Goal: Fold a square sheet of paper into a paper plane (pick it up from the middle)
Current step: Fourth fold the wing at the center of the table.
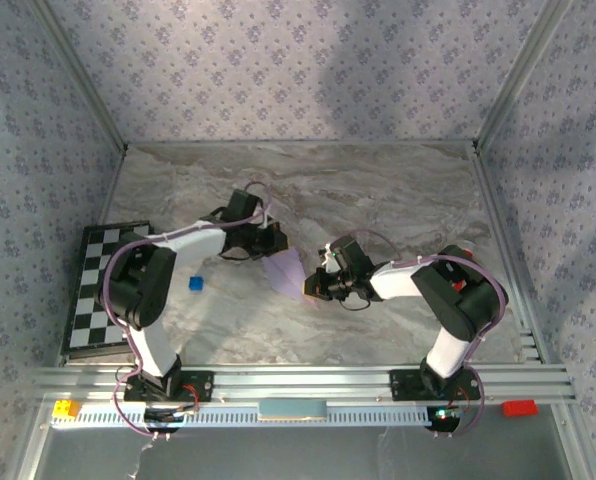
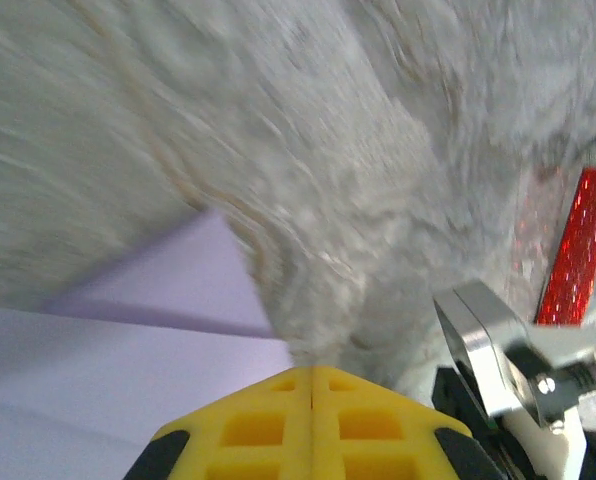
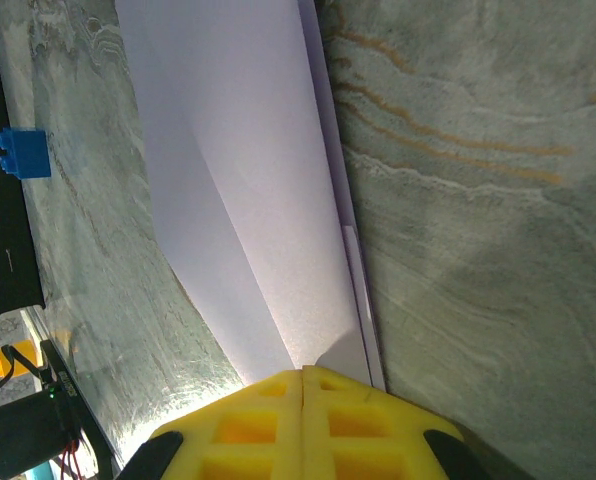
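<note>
Chequered board [image 1: 103, 290] lay at the table's left edge. A small blue brick [image 1: 195, 284] sat just right of it, apart from the paper. The left gripper [image 1: 274, 246] was at the far, wider end of the folded lilac paper [image 1: 286, 270]. Its yellow pads [image 2: 258, 425] were pressed together, with the paper's edge lying below them. The right gripper [image 1: 315, 286] met the near, pointed end, pads [image 3: 358, 420] clamped flat on the paper. The paper spanned mid-table between both grippers, over the marble-patterned tabletop [image 1: 398, 190].
</note>
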Motion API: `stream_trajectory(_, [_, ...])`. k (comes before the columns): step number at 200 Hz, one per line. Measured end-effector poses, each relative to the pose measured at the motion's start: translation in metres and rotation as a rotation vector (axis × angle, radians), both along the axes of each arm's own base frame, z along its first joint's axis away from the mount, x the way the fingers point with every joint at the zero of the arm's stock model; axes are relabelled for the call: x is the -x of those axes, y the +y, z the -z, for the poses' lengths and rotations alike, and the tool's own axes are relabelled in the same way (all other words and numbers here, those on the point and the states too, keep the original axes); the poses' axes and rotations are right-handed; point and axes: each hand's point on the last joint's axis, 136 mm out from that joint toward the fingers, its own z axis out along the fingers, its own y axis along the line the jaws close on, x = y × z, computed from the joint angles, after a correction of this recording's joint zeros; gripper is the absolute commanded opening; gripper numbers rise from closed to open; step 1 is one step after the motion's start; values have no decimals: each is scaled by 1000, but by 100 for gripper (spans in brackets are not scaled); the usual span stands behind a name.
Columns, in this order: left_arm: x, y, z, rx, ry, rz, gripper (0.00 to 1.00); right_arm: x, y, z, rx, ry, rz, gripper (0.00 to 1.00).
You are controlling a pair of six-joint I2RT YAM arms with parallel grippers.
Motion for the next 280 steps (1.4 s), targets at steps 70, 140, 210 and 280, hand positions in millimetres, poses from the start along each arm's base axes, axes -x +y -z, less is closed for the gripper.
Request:
stream_trajectory(70, [27, 1, 55, -65, 126, -15, 0, -3, -2, -2, 39, 35, 7, 0])
stream_trajectory(140, [26, -2, 55, -38, 103, -15, 0, -17, 19, -29, 19, -10, -22, 3])
stream_trajectory(210, [27, -2, 55, -27, 106, -12, 0, -18, 18, -3, 52, 25, -23, 7])
stream_trajectory(280, [26, 3, 56, -10, 126, -23, 0, 40, -41, -10, 94, 27, 35, 30])
